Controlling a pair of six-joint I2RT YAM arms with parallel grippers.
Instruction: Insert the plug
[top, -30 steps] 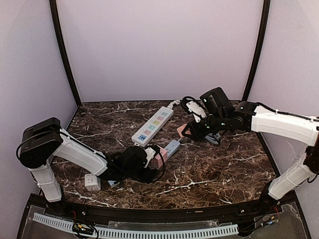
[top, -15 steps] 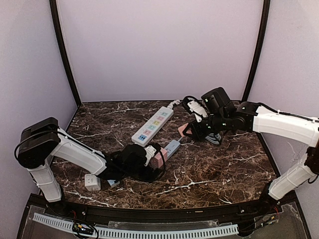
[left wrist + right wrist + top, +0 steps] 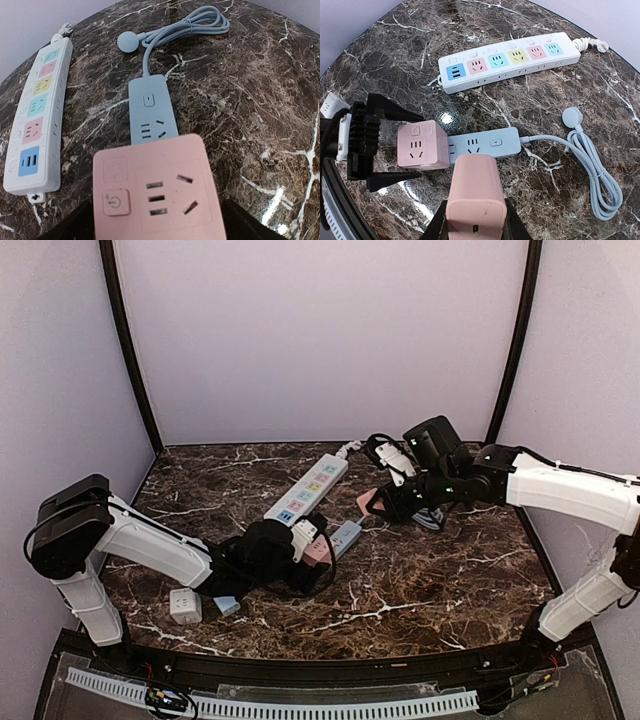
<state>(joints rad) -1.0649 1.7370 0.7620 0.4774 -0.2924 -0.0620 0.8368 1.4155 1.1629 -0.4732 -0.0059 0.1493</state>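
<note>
A pink cube socket (image 3: 422, 146) sits on the marble at the end of a blue power strip (image 3: 485, 142), its socket face up. My left gripper (image 3: 306, 546) stands open around the cube, one black finger (image 3: 395, 116) on each side with thin gaps showing. The cube (image 3: 157, 192) fills the lower half of the left wrist view, with the blue strip (image 3: 150, 107) just beyond it. My right gripper (image 3: 475, 220) is shut on a pink plug block (image 3: 472, 185), held above the table a little to the right of the cube; its prongs are hidden.
A white multi-socket strip (image 3: 307, 490) with coloured outlets lies diagonally behind the cube. The blue strip's coiled cable (image 3: 592, 165) with a round end lies to the right. A white adapter cube (image 3: 184, 605) and a small blue piece (image 3: 226, 606) rest near the left arm.
My left gripper's jaws have stayed open around the pink cube, and that arm has edged slightly forward. The right arm with the pink plug has hardly moved.
</note>
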